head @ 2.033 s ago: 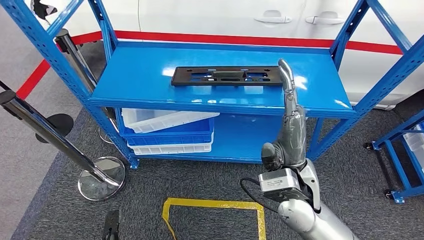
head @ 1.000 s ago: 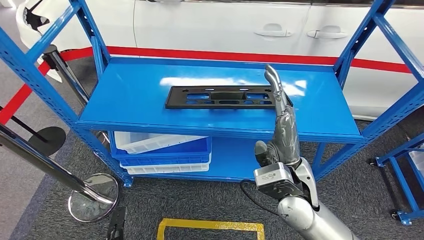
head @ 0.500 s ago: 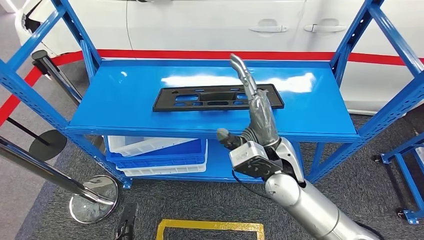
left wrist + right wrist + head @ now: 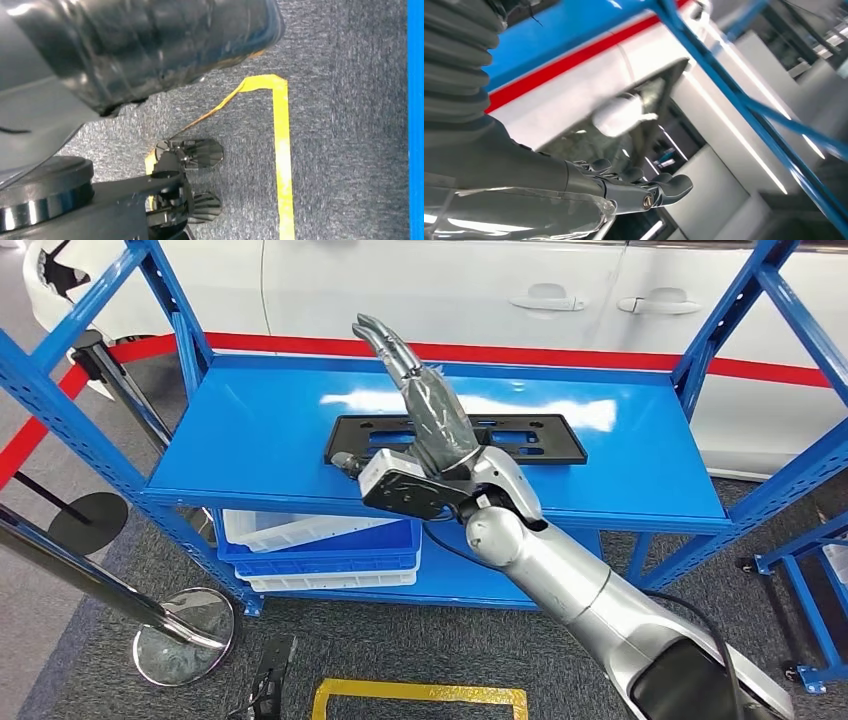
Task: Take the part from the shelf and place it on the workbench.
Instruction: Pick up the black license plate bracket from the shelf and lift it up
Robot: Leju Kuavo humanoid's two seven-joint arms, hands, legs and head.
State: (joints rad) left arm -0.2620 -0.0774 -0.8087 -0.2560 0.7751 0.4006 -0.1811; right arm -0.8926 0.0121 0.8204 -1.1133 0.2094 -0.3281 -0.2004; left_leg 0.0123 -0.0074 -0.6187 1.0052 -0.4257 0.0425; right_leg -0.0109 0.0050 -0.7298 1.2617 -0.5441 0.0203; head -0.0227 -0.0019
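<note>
A flat black part [image 4: 528,437] with cut-outs lies lengthwise on the top level of the blue shelf [image 4: 255,435]. My right hand [image 4: 418,405] is raised over the part's left half, fingers stretched out and close together, holding nothing; the hand and forearm hide the part's middle. In the right wrist view the same hand's fingers [image 4: 644,192] reach out straight, bare, towards the white car. My left hand's dark cover [image 4: 130,45] hangs over the grey carpet; its fingers are hidden.
White and blue bins [image 4: 320,540] sit on the lower shelf level. Stanchion posts with a chrome base [image 4: 185,635] stand at the left. A white car [image 4: 450,285] is behind the shelf, another blue rack [image 4: 800,570] at the right, yellow floor tape [image 4: 420,696] in front.
My right arm has swung left and forward, carrying the outstretched hand from the part's right end to above its left half. The part has not moved.
</note>
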